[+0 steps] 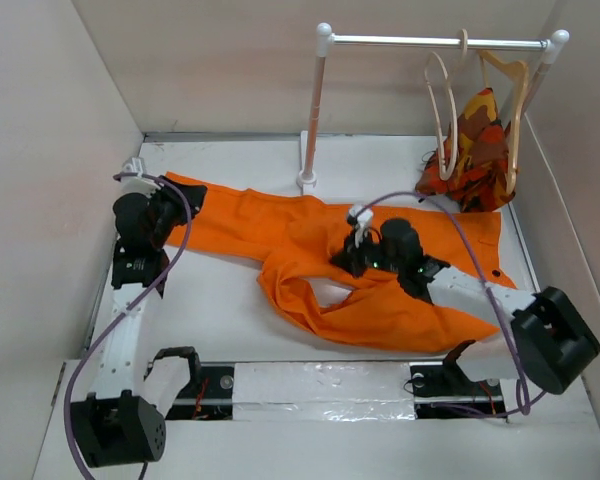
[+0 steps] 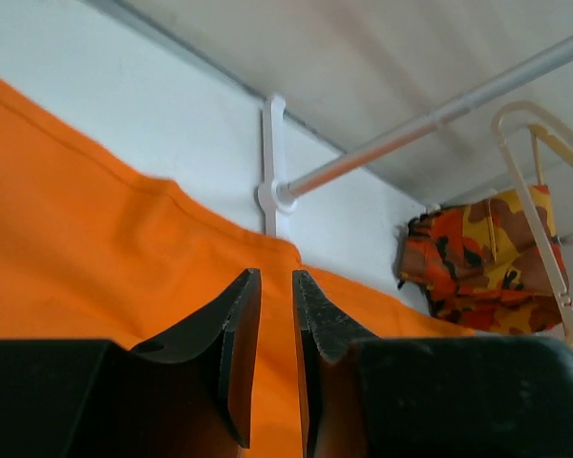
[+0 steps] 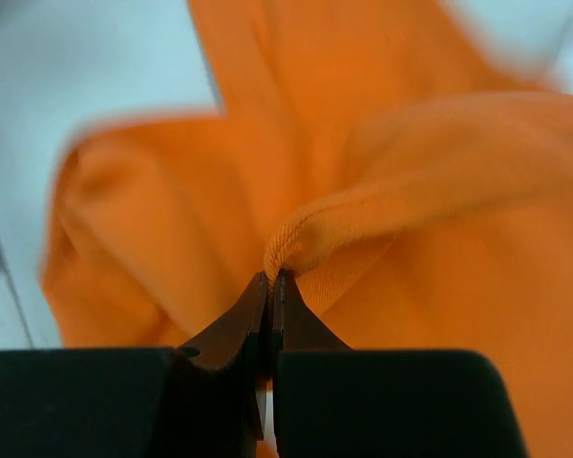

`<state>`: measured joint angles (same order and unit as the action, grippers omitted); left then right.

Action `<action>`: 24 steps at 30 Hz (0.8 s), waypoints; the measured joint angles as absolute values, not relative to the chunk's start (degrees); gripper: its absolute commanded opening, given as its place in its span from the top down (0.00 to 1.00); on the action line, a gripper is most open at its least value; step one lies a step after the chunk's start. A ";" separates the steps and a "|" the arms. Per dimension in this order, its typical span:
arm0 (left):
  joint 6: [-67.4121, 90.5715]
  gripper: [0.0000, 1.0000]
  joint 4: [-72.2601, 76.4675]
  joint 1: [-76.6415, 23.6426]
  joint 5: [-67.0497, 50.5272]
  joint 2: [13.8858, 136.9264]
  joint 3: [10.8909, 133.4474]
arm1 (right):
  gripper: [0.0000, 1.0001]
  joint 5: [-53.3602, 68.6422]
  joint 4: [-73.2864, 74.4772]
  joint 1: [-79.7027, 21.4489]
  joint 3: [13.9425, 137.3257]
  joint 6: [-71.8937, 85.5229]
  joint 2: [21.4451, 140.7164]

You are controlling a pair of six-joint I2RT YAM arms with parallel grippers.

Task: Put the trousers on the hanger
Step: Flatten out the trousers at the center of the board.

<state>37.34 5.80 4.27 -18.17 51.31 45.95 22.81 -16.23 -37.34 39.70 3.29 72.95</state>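
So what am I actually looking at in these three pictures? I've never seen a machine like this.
Two robot arms, the left arm and the right arm, are bolted at the near edge of a white table. The wide picture comes from a fixed camera above and behind them. The other two come from a small camera on each wrist, so the black prongs at the bottom are that arm's own fingers. Bright-orange trousers lie spread on the table. At the back, a rail carries a pale cream hanger and a patterned garment. The right gripper is pinched shut on a fold of the trousers. The left gripper sits over the left end of the cloth, its jaws slightly apart, holding nothing that I can see.
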 measured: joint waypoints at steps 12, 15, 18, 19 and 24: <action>38.00 0.68 10.17 -22.76 -9.52 71.50 40.84 | 1.00 18.37 -10.24 -35.42 23.09 5.76 67.64; 37.26 0.63 11.46 -25.82 -7.86 76.88 40.93 | 1.00 17.78 -9.54 -34.83 22.98 5.65 68.03; 35.55 0.64 10.35 -28.05 -6.46 82.72 44.47 | 1.00 17.78 -10.15 -34.22 22.15 5.63 69.60; 34.87 0.64 9.78 -29.06 -6.04 84.88 46.46 | 1.00 17.80 -10.63 -33.85 21.74 5.63 70.26; 33.54 0.67 9.63 -33.56 -4.51 87.07 48.99 | 1.00 18.50 -11.18 -33.61 22.24 6.26 71.07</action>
